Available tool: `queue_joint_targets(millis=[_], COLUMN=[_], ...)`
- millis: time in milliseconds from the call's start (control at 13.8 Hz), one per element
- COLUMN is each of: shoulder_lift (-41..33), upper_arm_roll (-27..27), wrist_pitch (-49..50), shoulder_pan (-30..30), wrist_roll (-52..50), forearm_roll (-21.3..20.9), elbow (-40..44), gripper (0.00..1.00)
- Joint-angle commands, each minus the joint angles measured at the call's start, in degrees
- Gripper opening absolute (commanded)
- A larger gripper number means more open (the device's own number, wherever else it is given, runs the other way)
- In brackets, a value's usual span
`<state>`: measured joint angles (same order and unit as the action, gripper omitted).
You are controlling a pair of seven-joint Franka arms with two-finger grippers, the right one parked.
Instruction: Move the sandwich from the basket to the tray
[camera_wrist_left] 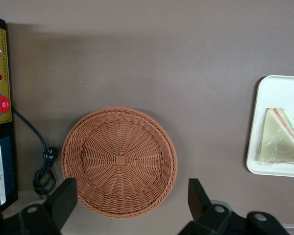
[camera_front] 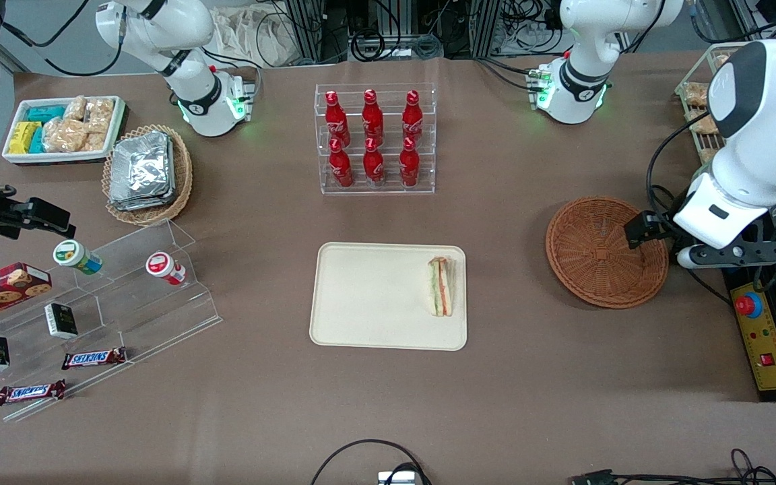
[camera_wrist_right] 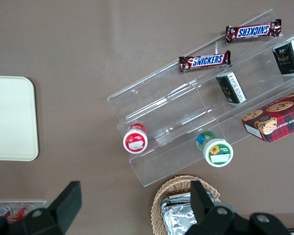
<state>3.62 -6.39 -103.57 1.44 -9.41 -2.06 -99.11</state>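
Observation:
The sandwich [camera_front: 440,285] lies on the cream tray [camera_front: 374,296], at the tray's edge nearest the working arm. It also shows in the left wrist view [camera_wrist_left: 279,139] on the tray [camera_wrist_left: 277,90]. The reddish-brown basket [camera_front: 597,252] is empty and stands beside the tray toward the working arm's end; its bare woven floor shows in the left wrist view [camera_wrist_left: 118,159]. My left gripper [camera_front: 647,232] hangs above the basket's rim, at the rim's part nearest the working arm's end. It [camera_wrist_left: 131,196] is open and holds nothing.
A clear rack of red cola bottles [camera_front: 374,138] stands farther from the camera than the tray. A yellow control box with a red button [camera_front: 762,337] and a cable [camera_wrist_left: 44,166] lie beside the basket. A tan basket of foil packets [camera_front: 145,172], a white snack bin [camera_front: 65,128] and an acrylic shelf [camera_front: 91,303] stand toward the parked arm's end.

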Motion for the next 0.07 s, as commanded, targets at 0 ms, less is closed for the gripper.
queue_joint_targets(millis=[0], shoulder_lift=[0.3], upper_arm_roll=[0.9], wrist_pitch=[1.6], shoulder_pan=[0.5], wrist_roll=[-0.1], forearm_roll=[0.3], elbow=[1.9], gripper=[1.0])
